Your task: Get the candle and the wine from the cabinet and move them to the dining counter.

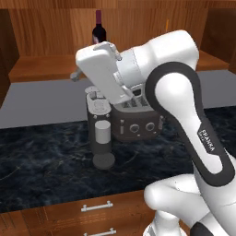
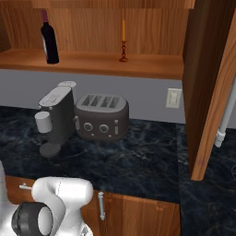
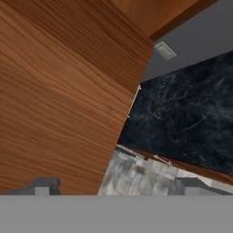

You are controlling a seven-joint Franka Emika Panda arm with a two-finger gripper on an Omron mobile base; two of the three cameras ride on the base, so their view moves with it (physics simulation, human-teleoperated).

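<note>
The wine, a dark bottle with a red neck, stands at the left of the open cabinet's wooden shelf. The candle, a thin orange taper in a dark red holder, stands to its right. From the left base, the wine peeks out above the arm's white hand, which hangs in front of the shelf and above the toaster. My gripper is open with nothing between its fingertips; it faces a wooden cabinet door. The dining counter is out of view.
A grey toaster and a coffee machine stand on the black marble countertop under the cabinet. The open cabinet door with its bar handle juts out at the right. A wall outlet sits beside it.
</note>
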